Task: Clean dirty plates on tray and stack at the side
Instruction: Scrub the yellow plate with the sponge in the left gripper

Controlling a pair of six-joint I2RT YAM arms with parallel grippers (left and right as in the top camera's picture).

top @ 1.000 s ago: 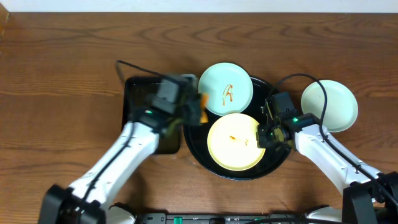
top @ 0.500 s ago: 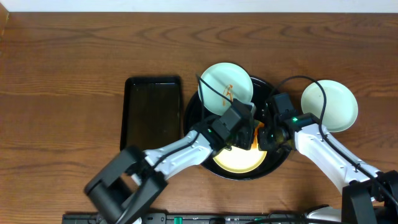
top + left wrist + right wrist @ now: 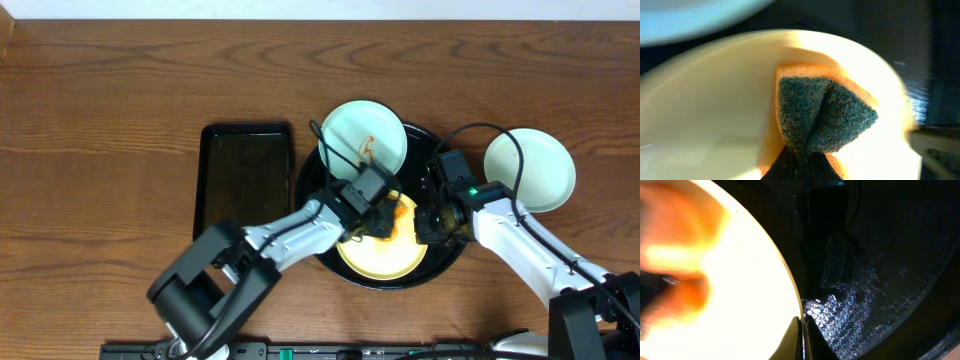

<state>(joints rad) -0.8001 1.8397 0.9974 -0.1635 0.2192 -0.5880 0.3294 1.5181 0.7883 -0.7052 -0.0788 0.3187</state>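
Observation:
The round black tray (image 3: pixel 318 248) holds a pale yellow plate (image 3: pixel 380 257) at the front and a mint-blue plate (image 3: pixel 350 138) with an orange smear at the back. My left gripper (image 3: pixel 382 214) is shut on an orange and green sponge (image 3: pixel 825 112) and presses it on the yellow plate (image 3: pixel 705 115). My right gripper (image 3: pixel 428 224) is shut on the yellow plate's right rim (image 3: pixel 790 287) and holds it. A second mint-blue plate (image 3: pixel 540 170) lies on the table right of the tray and looks clean.
A smaller black rectangular tray (image 3: pixel 246 180) lies left of the round tray. My two arms meet over the round tray. Cables arc over the back plate and the right plate. The tray floor (image 3: pixel 875 280) is wet and glossy.
My left arm swung right from the rectangular tray with the sponge and set it on the yellow plate, then shifted slightly left. The right gripper has stayed on the plate's rim.

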